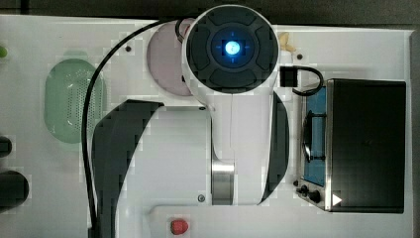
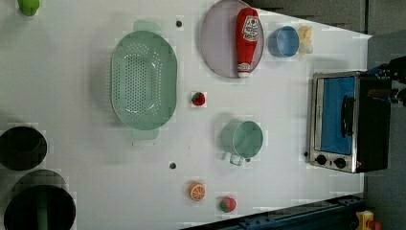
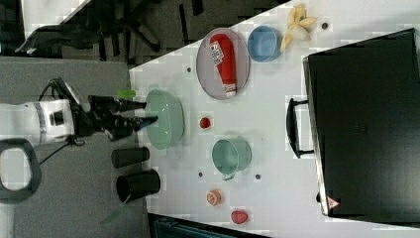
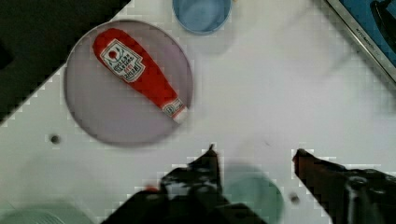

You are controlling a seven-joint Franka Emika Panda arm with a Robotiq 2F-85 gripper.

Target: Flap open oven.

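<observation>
The large black boxy toaster oven [image 2: 352,122] with a silver front frame stands at the left view's right edge of the white table [image 2: 268,191], its blue-looking flap door [image 2: 337,115] shut and upright, the dark handle [image 2: 345,116] across the glass and two black knobs [image 2: 330,161] beside it. In the right view the oven's black top fills the right view's right side, with the handle sticking out toward the table's middle. The black gripper [image 4: 254,156] hangs well above the table with its two fingers spread apart and nothing between them; under it, in the wrist view, lie a mint-green mug [image 4: 254,193] and bare table. In the right view the gripper [image 3: 141,115] sits at the end of the white arm [image 3: 34,124], well apart from the oven. A red ketchup bottle [image 2: 247,40] lies flat on a round grey plate [image 2: 218,43], with a blue bowl [image 2: 283,41] just beside the plate. A pale green perforated colander [image 2: 143,80] rests toward the left view's left, a small red strawberry [image 2: 198,98] near it, and an orange slice [image 2: 196,191] lies near the table's edge.
</observation>
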